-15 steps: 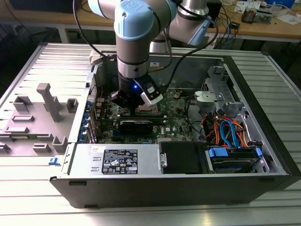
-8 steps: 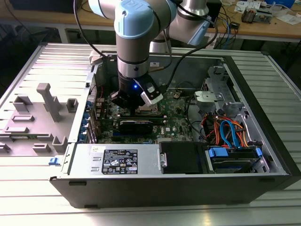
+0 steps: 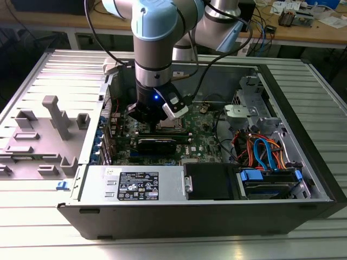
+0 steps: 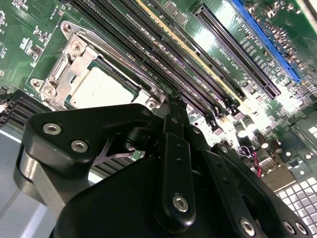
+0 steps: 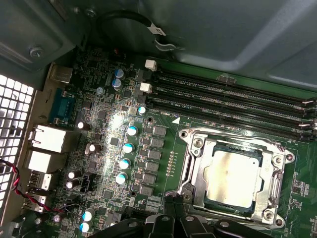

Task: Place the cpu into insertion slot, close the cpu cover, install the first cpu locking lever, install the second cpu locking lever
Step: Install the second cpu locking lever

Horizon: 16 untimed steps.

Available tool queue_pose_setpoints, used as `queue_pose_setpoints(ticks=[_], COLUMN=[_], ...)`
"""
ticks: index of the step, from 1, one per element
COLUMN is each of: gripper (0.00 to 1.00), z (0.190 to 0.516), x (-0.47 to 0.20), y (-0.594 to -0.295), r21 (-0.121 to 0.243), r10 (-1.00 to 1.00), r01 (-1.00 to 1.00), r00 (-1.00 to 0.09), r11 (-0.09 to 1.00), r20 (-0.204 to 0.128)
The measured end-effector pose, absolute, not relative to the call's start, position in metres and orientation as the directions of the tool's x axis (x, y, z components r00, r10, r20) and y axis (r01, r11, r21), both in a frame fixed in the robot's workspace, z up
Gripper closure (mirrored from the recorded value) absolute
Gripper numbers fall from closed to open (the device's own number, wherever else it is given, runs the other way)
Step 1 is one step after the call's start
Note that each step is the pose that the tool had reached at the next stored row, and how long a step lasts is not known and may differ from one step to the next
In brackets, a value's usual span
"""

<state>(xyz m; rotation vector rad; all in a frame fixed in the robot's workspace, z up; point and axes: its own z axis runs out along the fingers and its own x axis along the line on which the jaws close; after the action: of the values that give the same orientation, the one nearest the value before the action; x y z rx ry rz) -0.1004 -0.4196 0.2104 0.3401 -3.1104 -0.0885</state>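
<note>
Already the pale silvery square cpu (image 5: 233,178) sits inside the silver-rimmed square insertion slot (image 5: 194,148), with the thin silver frame-like cpu cover (image 5: 267,151) lying flat around it. Judging by this, the levers are not in hand; the black gripper (image 4: 173,106) hovers just beside the socket, its jaws drawn together and empty.

The pale silvery cpu (image 5: 233,177) is lying flat inside the insertion slot (image 5: 190,171), with the silver cpu cover (image 5: 267,171) sitting closed around it, framing it at every clock position.
</note>
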Motion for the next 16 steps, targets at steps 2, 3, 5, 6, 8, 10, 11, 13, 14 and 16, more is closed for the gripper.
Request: queue_pose_setpoints(ticks=[2,3,5,6,8,10,11,13,14,16], gripper=[0.89,0.89,0.89,0.89,0.89,0.89,0.89,0.89,0.89,0.89], z=[0.2104,0.2105,0.2105,0.2105,0.2108,0.2127,0.2138,0.2164,0.2185,0.2188], x=[-0.1004,-0.1004,-0.1004,-0.1004,-0.1004,-0.1005,-0.1004,-0.1004,-0.1004,-0.1004], y=[-0.4196,-0.4196,-0.4196,-0.4196,-0.4196,-0.4197,-0.4196,-0.4196,-0.4196,-0.4196], r21=[0.057,0.057,0.057,0.057,0.057,0.057,0.057,0.057,0.057,0.058], r10=[-0.216,-0.216,-0.216,-0.216,-0.216,-0.216,-0.216,-0.216,-0.216,-0.216], r01=[-0.216,-0.216,-0.216,-0.216,-0.216,-0.216,-0.216,-0.216,-0.216,-0.216], r00=[-0.976,-0.976,-0.976,-0.976,-0.976,-0.976,-0.976,-0.976,-0.976,-0.976], r11=[0.975,0.975,0.975,0.975,0.975,0.975,0.975,0.975,0.975,0.975], r20=[0.005,0.005,0.005,0.005,0.005,0.005,0.005,0.005,0.005,0.005])
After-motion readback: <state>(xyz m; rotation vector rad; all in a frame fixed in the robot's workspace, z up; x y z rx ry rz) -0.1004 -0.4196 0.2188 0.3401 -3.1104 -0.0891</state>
